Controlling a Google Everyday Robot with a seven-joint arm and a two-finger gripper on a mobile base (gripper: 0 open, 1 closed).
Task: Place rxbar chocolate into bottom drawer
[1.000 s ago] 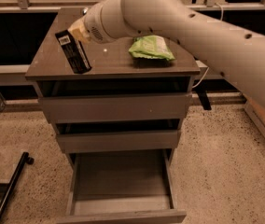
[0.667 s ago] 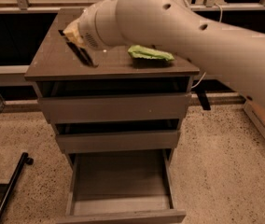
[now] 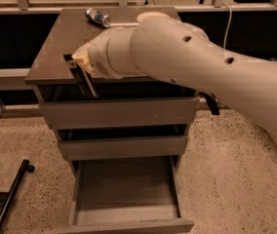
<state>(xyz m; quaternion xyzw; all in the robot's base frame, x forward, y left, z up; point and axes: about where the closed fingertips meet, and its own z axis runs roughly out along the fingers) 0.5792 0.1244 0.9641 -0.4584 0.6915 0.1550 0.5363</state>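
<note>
Gripper [image 3: 81,65] clamps the rxbar chocolate [image 3: 87,84], its long axis slanting steeply down-right.

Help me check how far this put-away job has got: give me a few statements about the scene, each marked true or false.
1. The bottom drawer is pulled open. True.
2. A snack bar already lies in the bottom drawer. False: nothing shows on its grey floor.
3. A can lies on its side near the back of the cabinet top. True.
4. The gripper is down inside the bottom drawer. False: it is up at the front left edge of the cabinet top, well above that drawer.
</note>
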